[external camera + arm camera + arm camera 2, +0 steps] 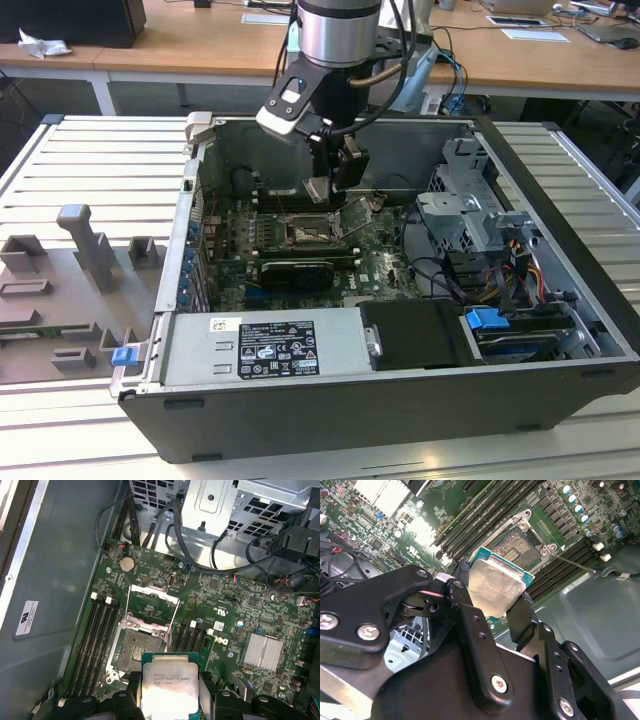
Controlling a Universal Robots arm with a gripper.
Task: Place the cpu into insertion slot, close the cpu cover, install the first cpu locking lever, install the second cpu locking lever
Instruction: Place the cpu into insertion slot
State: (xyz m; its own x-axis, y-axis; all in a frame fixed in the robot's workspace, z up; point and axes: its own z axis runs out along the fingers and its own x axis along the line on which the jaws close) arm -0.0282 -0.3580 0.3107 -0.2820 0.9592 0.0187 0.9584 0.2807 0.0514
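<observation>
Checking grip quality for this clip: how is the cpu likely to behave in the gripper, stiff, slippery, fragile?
Probably stiff: the cpu looks like a flat metal-faced plate, unbent between the fingers. Possibly slippery, since only thin edges are pinched. Likely light, being thin.

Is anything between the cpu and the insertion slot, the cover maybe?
Nothing visible. The gripper holds the cpu above the board; the cpu cover is swung open, leaving the insertion slot bare.
</observation>
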